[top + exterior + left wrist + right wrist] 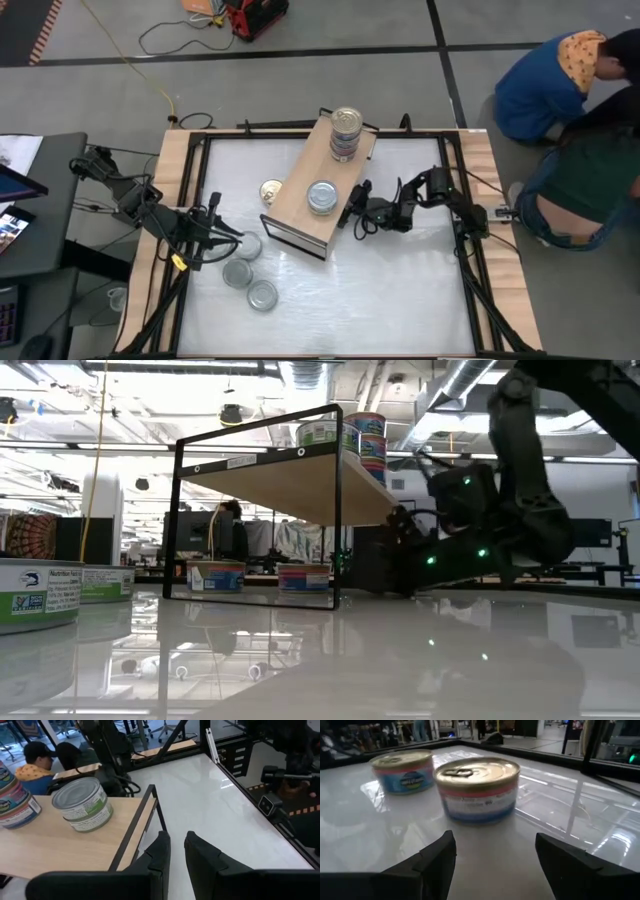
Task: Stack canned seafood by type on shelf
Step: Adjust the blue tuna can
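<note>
The canned seafood is split: a tall stack [345,133] and one silver tin [322,196] on the shelf [300,205], others below. Your right gripper [495,851], spread and empty, faces a gold-lidded tin [477,790] under the shelf; lifting carelessly could strike it. The left gripper [176,851], nearly closed and empty, waits beside the shelf.

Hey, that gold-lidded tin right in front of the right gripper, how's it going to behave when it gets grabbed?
The gold-lidded tin looks rigid metal, so it likely won't deform. Low and wide, it probably won't tip. On the glossy tabletop it may slide if nudged off-centre.
</note>
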